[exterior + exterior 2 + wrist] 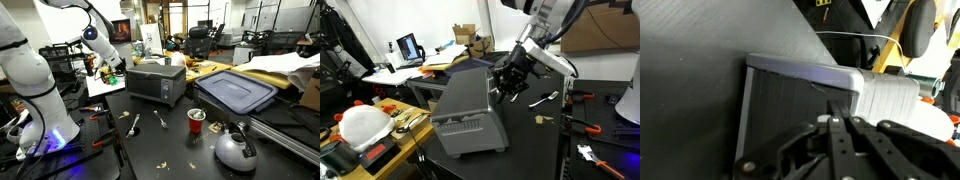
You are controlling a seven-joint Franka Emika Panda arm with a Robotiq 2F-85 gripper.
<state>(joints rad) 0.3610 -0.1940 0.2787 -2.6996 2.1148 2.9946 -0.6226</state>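
A grey toaster oven (155, 82) stands on the black table and shows in both exterior views (470, 110). My gripper (112, 68) hangs just beside the oven's end, at about its top edge (510, 82). In the wrist view the two black fingers (835, 122) lie pressed together, with nothing between them, and point at the oven's ribbed grey casing (790, 100). I cannot tell whether the fingertips touch the oven.
A red cup (196, 120), a silver kettle (235, 148), a spoon (134, 124) and a fork (161, 120) lie on the table in front of the oven. A blue tote lid (238, 92) sits beside it. Red-handled tools (585, 125) lie near the arm's base.
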